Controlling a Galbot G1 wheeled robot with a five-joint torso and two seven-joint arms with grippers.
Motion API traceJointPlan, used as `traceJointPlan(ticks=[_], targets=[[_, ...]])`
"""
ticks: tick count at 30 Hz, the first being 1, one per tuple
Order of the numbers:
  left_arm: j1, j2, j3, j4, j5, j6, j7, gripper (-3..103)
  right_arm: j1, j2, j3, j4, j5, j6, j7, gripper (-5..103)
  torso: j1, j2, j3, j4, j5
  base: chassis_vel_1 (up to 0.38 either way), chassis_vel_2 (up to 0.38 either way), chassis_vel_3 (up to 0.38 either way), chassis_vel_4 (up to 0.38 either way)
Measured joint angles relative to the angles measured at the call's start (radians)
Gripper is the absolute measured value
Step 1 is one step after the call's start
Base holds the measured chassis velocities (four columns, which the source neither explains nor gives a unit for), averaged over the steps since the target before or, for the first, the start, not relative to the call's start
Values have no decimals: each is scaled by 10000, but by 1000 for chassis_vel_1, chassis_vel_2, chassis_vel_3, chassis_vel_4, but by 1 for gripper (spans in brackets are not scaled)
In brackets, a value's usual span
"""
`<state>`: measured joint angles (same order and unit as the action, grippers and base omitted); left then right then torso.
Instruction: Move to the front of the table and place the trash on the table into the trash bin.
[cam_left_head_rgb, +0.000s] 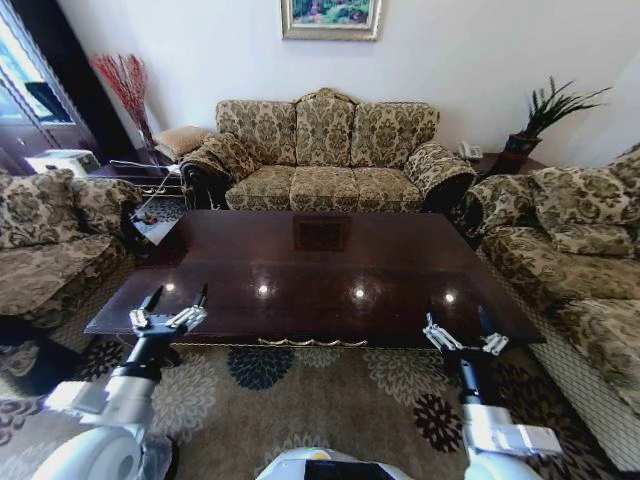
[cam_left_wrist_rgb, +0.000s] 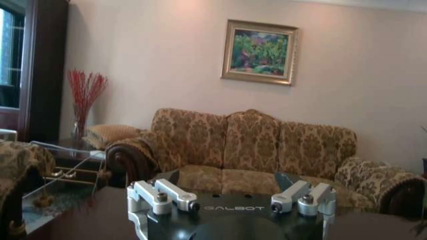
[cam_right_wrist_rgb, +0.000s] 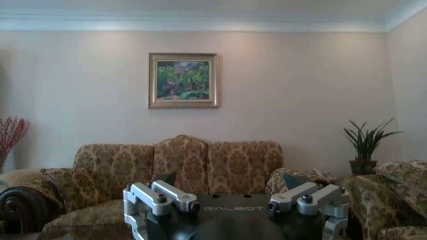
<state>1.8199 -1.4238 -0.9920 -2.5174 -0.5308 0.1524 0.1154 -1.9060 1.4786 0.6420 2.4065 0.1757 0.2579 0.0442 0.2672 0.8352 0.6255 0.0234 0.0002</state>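
The table (cam_left_head_rgb: 330, 275) is a large low coffee table with a glossy dark top and gold trim on its front apron, standing straight ahead of me. Its top reflects ceiling lights and shows bare wood. The trash and the trash bin are out of view. My left gripper (cam_left_head_rgb: 178, 296) hovers open over the table's front left corner, nothing between its fingers; the left wrist view shows this left gripper (cam_left_wrist_rgb: 229, 178) facing the sofa. My right gripper (cam_left_head_rgb: 458, 322) stands open at the front right edge, and in the right wrist view the right gripper (cam_right_wrist_rgb: 229, 179) is empty too.
A patterned three-seat sofa (cam_left_head_rgb: 325, 150) closes the far side. Matching sofas flank the table on the left (cam_left_head_rgb: 50, 240) and right (cam_left_head_rgb: 570, 250). A glass side table (cam_left_head_rgb: 150, 185) stands at the far left corner. Floral carpet (cam_left_head_rgb: 300, 400) lies between me and the table.
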Motion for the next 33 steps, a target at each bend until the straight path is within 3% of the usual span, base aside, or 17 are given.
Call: traceJointPlan(ticks=[33], targets=[[-41,19,-39,158,-69,3,-32,97,0,13,-38,5,11,47,-50,100,0,0,0,3,-2,0,0,0,0]])
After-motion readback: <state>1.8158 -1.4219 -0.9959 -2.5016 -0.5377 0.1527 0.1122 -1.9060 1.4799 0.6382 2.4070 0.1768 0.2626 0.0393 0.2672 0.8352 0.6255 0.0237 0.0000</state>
